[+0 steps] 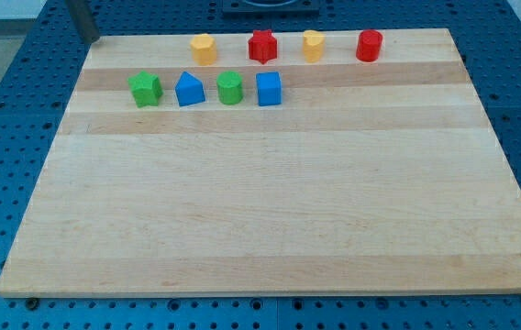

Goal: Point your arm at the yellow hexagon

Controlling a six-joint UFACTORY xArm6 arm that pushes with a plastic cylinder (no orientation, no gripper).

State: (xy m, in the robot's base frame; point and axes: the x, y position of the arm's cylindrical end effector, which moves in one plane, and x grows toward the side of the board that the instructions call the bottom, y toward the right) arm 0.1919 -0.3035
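A pale wooden board (270, 211) lies on a blue perforated table (4, 137) and fills most of the frame. Eight small blocks sit near the board's top edge in two rows. In the upper row, from the view's left: a yellow hexagon (204, 48), a red star (261, 45), a second yellow block (313, 45) whose shape is hard to make out, and a red cylinder (369, 45). The lower row sits just below and shifted to the left: a green block (145, 89) of unclear shape, a blue block with a peaked top (190, 89), a green block that looks rounded or hexagonal (230, 88), and a blue cube (269, 88). All the blocks stand apart from each other.

The dark rod comes down in the upper left corner of the frame, and my tip (91, 38) rests at the board's top left corner. It has no jaws to open or close; it touches nothing. The yellow hexagon is well to the tip's right, at the left end of the upper row
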